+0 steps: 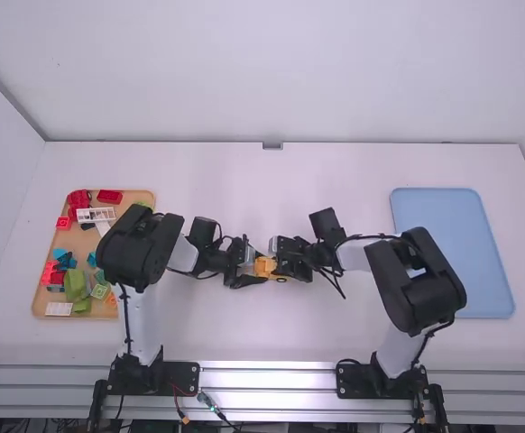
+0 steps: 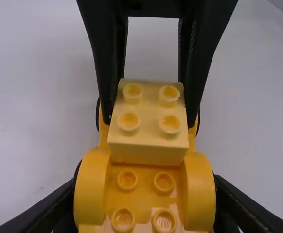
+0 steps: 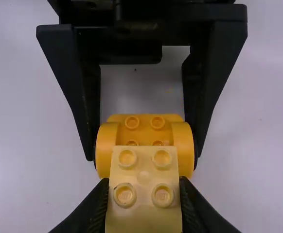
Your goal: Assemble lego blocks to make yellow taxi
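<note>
Around the middle of the table in the high view, my left gripper (image 1: 247,271) and my right gripper (image 1: 288,262) meet from either side at the orange-yellow car base (image 1: 264,267). In the left wrist view, my left gripper (image 2: 145,196) is open around the studded base (image 2: 145,182) at its rounded fenders. A paler yellow block (image 2: 149,127) with studs lies over the base, beside the fenders. In the right wrist view, my right gripper (image 3: 144,201) is shut on this pale block (image 3: 143,177). I cannot tell whether block and base are joined.
At the left, a wooden tray (image 1: 39,293) holds several loose pieces, among them red blocks (image 1: 110,196), green blocks (image 1: 76,284) and a white frame-like piece (image 1: 96,215). A blue tray (image 1: 452,253) lies at the right, beyond the right arm.
</note>
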